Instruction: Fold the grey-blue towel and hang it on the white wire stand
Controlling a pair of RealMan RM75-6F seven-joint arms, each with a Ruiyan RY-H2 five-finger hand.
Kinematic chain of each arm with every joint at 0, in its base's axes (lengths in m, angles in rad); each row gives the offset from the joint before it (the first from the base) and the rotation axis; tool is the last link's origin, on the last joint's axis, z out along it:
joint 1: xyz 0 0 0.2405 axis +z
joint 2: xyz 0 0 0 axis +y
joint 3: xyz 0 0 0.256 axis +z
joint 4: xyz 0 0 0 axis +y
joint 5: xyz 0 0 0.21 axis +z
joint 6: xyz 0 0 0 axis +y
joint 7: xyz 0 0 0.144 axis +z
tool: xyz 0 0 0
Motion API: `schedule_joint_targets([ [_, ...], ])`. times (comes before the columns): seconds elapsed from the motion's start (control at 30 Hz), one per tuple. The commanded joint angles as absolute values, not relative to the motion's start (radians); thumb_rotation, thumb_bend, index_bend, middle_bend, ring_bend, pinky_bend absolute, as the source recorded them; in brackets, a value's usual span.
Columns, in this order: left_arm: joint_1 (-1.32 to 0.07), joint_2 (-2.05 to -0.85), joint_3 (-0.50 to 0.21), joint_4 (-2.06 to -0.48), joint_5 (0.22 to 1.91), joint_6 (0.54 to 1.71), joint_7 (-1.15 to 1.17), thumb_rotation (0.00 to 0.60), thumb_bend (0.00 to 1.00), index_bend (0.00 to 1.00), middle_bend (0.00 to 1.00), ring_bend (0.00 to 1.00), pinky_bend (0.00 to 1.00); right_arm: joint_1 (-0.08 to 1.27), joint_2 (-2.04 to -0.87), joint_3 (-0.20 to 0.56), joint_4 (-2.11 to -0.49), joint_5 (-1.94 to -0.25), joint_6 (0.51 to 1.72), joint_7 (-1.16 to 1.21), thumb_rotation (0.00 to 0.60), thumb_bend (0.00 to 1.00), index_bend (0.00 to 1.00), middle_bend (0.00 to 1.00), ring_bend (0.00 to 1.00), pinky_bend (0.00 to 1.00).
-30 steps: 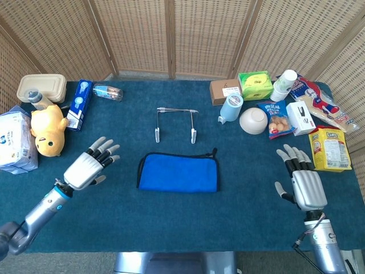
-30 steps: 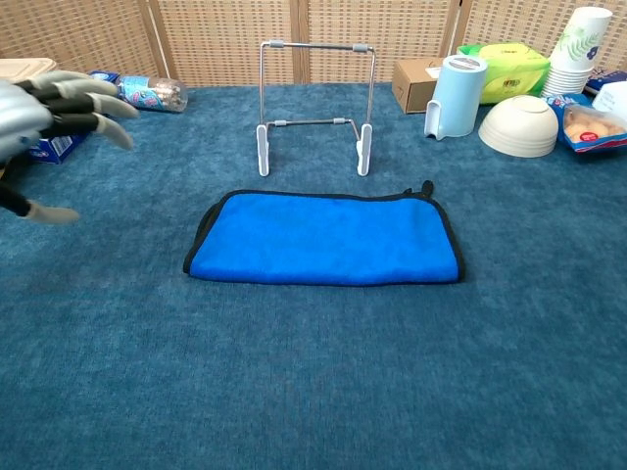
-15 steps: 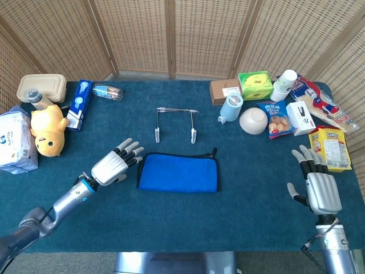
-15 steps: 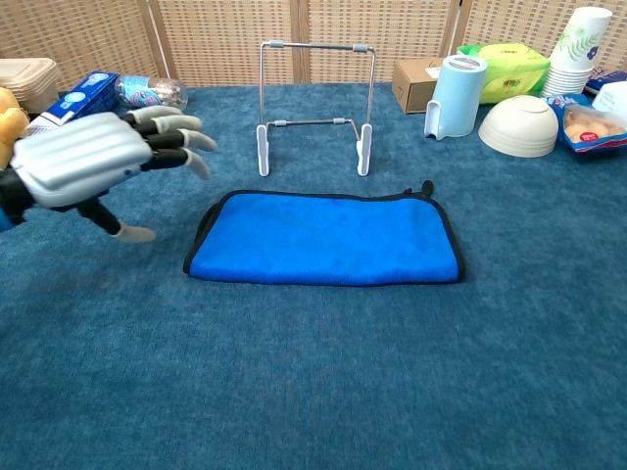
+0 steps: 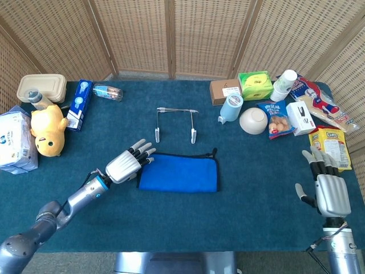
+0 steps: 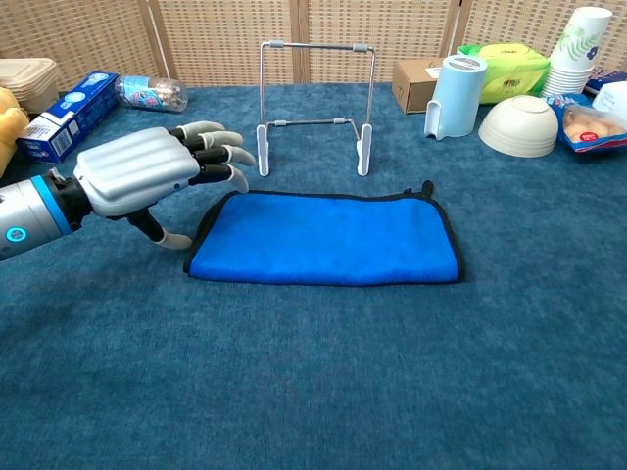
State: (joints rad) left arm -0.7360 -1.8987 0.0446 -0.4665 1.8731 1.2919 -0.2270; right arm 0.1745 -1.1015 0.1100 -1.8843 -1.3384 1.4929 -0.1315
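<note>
left robot hand [image 6: 137, 176] fingers spread, empty, by towel [image 6: 323, 238] left edge | right robot hand [image 5: 331, 191] spread, empty

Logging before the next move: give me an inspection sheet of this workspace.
Surface: table covered in dark teal cloth.
Job's things: blue towel lies flat, already folded over; wire stand upright behind it, bare.
Clutter: yellow plush toy and boxes at left; white bowl, cups and snack packs at right.
Hands: left hand open at the towel's left edge; right hand open, far right, holding nothing.
Cables: nothing seen.
Surroundings: woven folding screens behind the table.
</note>
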Motion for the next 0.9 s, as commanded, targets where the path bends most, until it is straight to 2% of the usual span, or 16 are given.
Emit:
schedule_joint_targets([
  [0.03, -0.745, -1.916, 0.051, -0.446, 1.863, 1.292, -0.241, 0.600, 0.24, 0.25, 0.14, 0.00, 0.00, 0.169, -1.098, 0.112, -1.888, -1.338, 1.497, -0.130, 0.600, 0.32, 0.10, 0.05, 0.00, 0.02],
  [0.9, -0.783, -1.975, 0.086, -0.384, 1.793, 1.286, -0.307, 0.600, 0.38, 0.29, 0.17, 0.00, 0.00, 0.133, -1.078, 0.126, -1.906, -1.348, 1.503, -0.119, 0.600, 0.32, 0.09, 0.05, 0.00, 0.02],
])
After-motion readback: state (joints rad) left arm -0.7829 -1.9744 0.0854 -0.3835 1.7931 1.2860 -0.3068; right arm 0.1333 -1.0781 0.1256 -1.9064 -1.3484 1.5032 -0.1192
